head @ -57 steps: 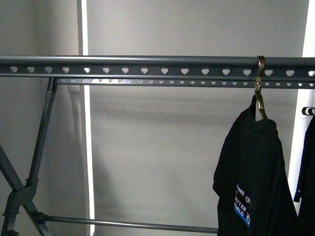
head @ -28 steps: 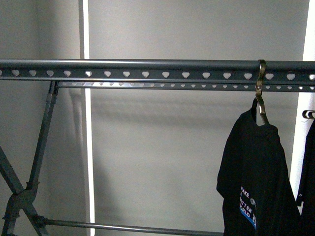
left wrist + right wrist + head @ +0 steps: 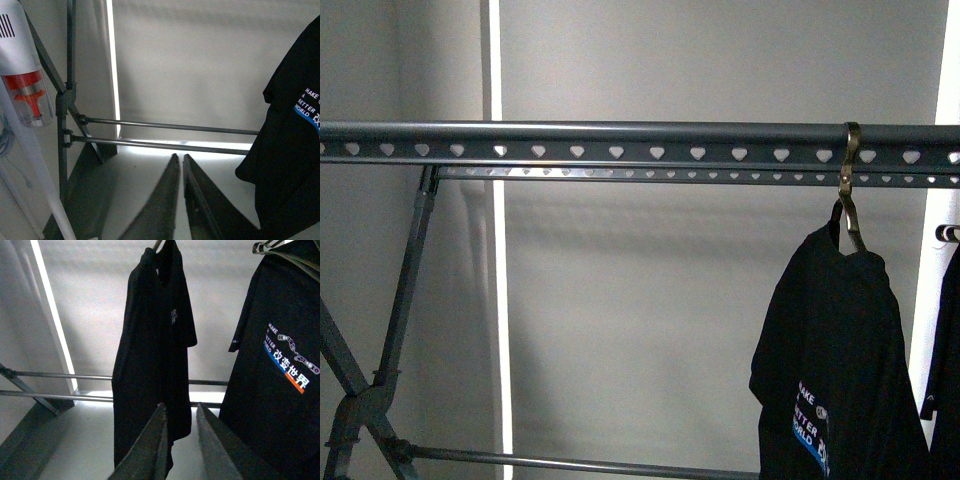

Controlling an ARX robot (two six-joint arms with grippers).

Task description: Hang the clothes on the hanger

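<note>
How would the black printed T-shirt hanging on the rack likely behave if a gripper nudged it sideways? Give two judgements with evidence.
It would probably swing: the T-shirt hangs from a single hook over the rail. It likely yields limply, since the fabric drapes in soft folds. The hook may also slide along the smooth rail.

The dark grey metal clothes rack (image 3: 620, 140) carries the load: a long horizontal rail punched with heart-shaped holes, on crossed legs (image 3: 360, 390). A brass-coloured hook (image 3: 849, 180) hangs over the rail near its right end. From the hook hangs a black short-sleeved T-shirt (image 3: 840, 360) with white print.
</note>
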